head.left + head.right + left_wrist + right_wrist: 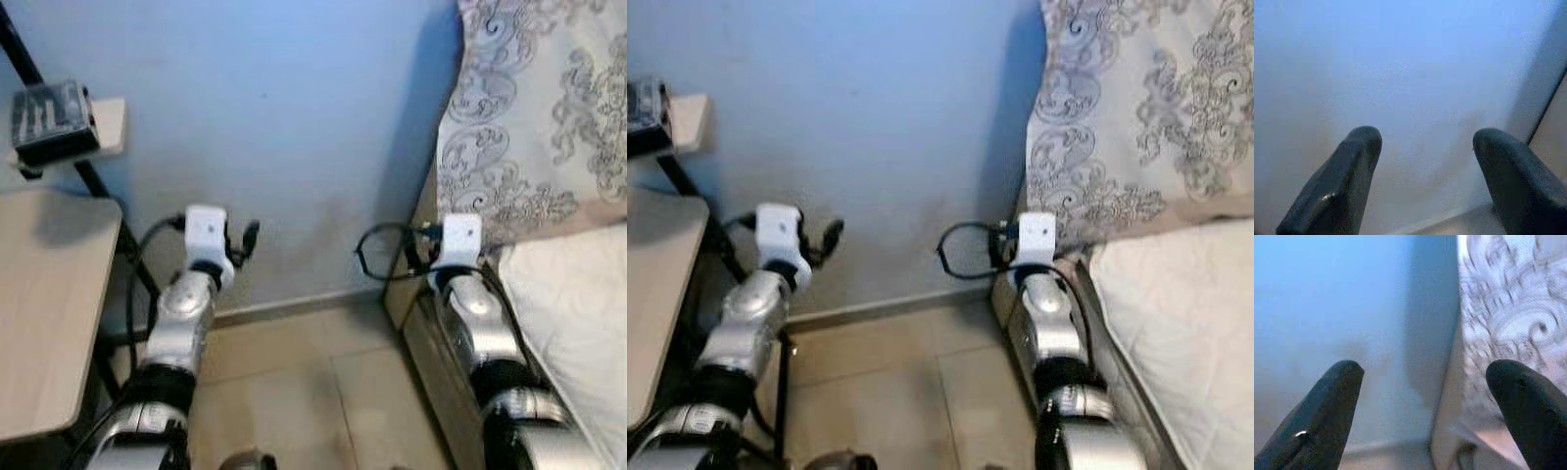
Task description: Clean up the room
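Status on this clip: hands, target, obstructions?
Left hand open, empty. Right hand open, empty, beside patterned pillow. Both face blue wall; no cleanup item identifiable.

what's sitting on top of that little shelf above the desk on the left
A dark box-like device rests on the pale shelf, overhanging its edge. The shelf surface beneath it is covered, and blur hides what the device is.

- Head views: soft, even indoor light; blue wall brightest at top, dimming toward the floor.
- Dark shadow band on wall beside the patterned pillow.
- Slight overall softness, low detail.
- Wrist views: black fingers close, out of focus; wall hazy.
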`<state>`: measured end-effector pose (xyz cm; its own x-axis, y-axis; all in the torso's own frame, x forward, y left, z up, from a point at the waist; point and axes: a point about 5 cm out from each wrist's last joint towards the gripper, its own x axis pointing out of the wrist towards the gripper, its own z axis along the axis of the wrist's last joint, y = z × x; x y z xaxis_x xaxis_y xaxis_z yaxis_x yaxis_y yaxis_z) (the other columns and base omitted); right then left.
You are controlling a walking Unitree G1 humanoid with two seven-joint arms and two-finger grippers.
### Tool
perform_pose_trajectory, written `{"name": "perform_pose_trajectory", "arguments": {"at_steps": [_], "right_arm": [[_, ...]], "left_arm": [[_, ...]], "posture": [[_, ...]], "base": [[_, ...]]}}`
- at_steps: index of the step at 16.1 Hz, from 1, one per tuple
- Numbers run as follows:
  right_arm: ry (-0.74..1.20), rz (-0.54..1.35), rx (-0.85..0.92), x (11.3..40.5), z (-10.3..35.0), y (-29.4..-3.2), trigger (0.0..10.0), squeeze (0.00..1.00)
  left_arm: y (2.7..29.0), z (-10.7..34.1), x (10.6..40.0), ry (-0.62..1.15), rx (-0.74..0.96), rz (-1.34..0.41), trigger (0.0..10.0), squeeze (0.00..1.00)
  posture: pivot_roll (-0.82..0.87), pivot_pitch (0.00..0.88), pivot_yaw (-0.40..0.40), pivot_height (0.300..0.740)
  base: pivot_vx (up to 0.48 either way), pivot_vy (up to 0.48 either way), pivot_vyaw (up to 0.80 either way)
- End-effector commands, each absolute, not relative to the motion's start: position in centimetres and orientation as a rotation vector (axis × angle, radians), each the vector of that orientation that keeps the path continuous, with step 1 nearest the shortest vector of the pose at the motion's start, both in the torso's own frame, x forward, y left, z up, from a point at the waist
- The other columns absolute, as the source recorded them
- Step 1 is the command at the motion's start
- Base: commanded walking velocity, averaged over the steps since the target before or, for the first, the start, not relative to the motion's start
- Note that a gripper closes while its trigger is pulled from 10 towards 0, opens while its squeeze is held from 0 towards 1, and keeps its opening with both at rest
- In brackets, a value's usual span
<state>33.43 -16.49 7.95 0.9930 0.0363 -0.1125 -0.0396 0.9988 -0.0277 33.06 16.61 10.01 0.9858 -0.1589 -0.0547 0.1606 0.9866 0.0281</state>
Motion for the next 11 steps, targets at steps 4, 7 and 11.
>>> {"name": "perform_pose_trajectory", "arguments": {"at_steps": [4,7,11], "right_arm": [[0.011,0.046,-0.03,29.9,9.0,-16.7,10.0,0.0],[-0.022,-0.006,-0.077,26.0,9.3,-17.7,10.0,0.0],[0.017,0.022,-0.085,27.2,8.9,-16.5,10.0,0.0]], "left_arm": [[15.9,12.2,29.6,-0.046,0.111,-0.277,10.0,0.0],[15.4,13.2,24.6,-0.085,0.077,-0.33,10.0,0.0],[15.6,13.3,27.0,-0.063,0.037,-0.276,10.0,0.0]], "posture": [[-0.01,0.0,-0.007,0.714],[-0.01,0.0,-0.015,0.714],[-0.01,0.0,-0.008,0.714]], "base": [[0.0,0.0,0.0],[0.0,0.0,0.0],[0.0,0.0,-0.2]]}}
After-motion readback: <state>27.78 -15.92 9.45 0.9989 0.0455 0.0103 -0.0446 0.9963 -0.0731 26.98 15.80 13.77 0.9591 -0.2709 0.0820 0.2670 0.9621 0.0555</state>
